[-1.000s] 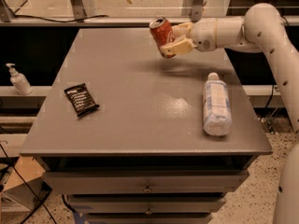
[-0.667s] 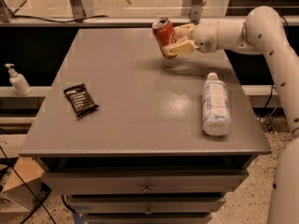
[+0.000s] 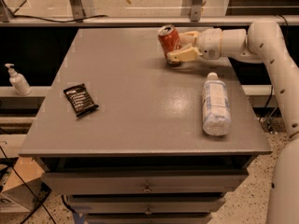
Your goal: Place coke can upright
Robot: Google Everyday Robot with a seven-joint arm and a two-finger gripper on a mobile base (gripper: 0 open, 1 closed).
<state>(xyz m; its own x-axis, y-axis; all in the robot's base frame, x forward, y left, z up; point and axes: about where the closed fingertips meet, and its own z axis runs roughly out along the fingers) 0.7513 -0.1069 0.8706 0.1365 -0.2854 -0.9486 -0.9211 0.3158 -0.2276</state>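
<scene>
The end effector [image 3: 176,47] grasps the coke can [image 3: 167,39], seemingly resting nearly upright on the table [image 3: 140,106].

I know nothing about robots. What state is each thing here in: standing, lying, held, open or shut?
coke can: nearly upright, held at the far right of the table.
gripper: closed on the can's side.
water bottle: lying on its side, cap on.
black packet: lying flat.
pump bottle: upright, off the table.
drawers: shut.
</scene>
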